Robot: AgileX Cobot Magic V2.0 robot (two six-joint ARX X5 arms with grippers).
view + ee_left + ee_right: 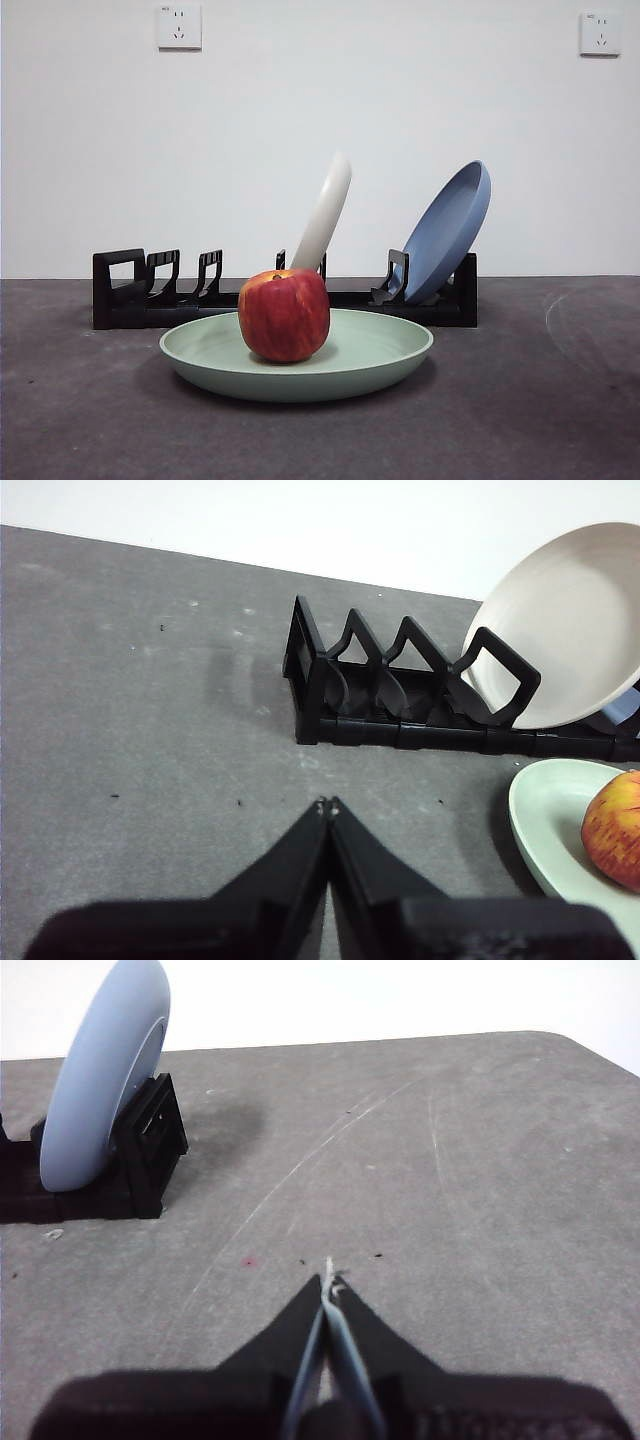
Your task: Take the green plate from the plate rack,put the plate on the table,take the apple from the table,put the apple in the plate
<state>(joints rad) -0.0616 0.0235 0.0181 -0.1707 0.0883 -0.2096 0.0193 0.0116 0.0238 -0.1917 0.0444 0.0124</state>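
Left gripper [328, 805]: waiting above bare desk, near the handle end of the rack, jaws pressed together, holding nothing.

Flat dark grey mottled desk [80, 400]: carrying everything.

Long low black slotted plate rack [130, 290]: standing at the back, the left slots free, probably because one plate is out of them.

Wide shallow pale mint-green matte plate [380, 360]: lying flat on the desk just in front of the rack, so able to hold fruit without rolling.

Round red apple with a yellowish patch [284, 314]: resting inside the green plate, a little left of its middle, stem up. Both parts of the task look finished.

Cream-white plate [325, 215]: leaning in a middle slot, kept up by the dividers.

Blue plate [450, 230]: leaning at the right end of the rack.

Right gripper [328, 1282]: waiting over bare desk beside the blue plate end, jaws closed, nothing between them.
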